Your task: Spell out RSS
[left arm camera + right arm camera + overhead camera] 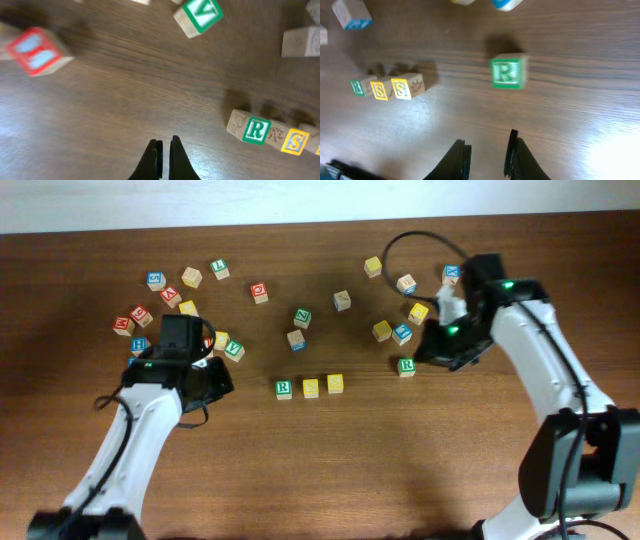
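The table (pixel 330 470) is taken in whole from straight above by the overhead camera, from well off. By each wrist camera the wood is viewed from close by, steeply downward (left fingers (pixel 151 162) and right fingers (pixel 457 160) at the lower edge). The row of three cubes (pixel 309 387) is shared by all three views.

Red cube (pixel 37 50): blurred in the left wrist view — its letter cannot be read.
Third cube of the row (pixel 314 140): cut by the right edge there, its face out of sight.
Pale cube (pixel 301 41): cropped at that same edge, its faces too blurred to read.
Blue-trimmed cube (pixel 502 3): only its lower rim shows at the top of the right wrist view.
Left gripper (pixel 165 142): just the fingertips show — the rest is cut off below.
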You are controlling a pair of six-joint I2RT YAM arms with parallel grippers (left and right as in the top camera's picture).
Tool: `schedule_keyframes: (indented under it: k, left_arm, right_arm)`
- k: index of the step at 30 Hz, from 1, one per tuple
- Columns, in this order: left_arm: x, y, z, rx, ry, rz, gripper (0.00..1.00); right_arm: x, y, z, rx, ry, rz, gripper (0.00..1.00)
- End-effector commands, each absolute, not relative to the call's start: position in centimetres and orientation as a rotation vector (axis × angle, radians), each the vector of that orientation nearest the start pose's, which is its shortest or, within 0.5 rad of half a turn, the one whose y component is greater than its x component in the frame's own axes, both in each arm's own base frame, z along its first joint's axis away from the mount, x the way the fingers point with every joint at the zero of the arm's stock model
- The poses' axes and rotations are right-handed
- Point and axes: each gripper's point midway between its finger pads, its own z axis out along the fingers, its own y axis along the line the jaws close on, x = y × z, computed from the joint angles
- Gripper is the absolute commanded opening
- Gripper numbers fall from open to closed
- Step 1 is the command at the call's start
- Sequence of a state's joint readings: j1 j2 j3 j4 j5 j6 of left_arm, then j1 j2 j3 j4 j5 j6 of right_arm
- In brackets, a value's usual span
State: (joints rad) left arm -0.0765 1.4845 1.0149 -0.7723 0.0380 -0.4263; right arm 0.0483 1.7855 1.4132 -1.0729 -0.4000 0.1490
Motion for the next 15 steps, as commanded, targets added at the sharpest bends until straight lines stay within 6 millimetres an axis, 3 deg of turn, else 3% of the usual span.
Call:
schedule_keyframes:
  k: [1,7,8,11,15]
  left_arm:
    - [31.8,-4.8,5.9,-0.329,2.901,-0.264,0.00]
    - [32.1,-5.3,3.3,-0.301,2.956,-0.256,0.00]
    - [32.2,-5.8,3.0,-0.247,2.961,-0.264,0.00]
    - [32.4,-7.3,2.4,-0.116,2.964,-0.254,0.00]
    - [33.4,-8.9,2.2,-0.049,2.921,-0.266,0.00]
  right_arm:
    - [35.1,11.1,9.9,0.046,2.975,0.646,0.13]
    - [35.4,15.5,9.4,-0.139,2.912,0.659,0.14]
    - [35.5,15.8,9.0,-0.165,2.901,0.629,0.04]
    - [35.7,16.4,7.5,-0.222,2.886,0.501,0.04]
    - [35.3,17.4,5.8,-0.215,2.912,0.509,0.04]
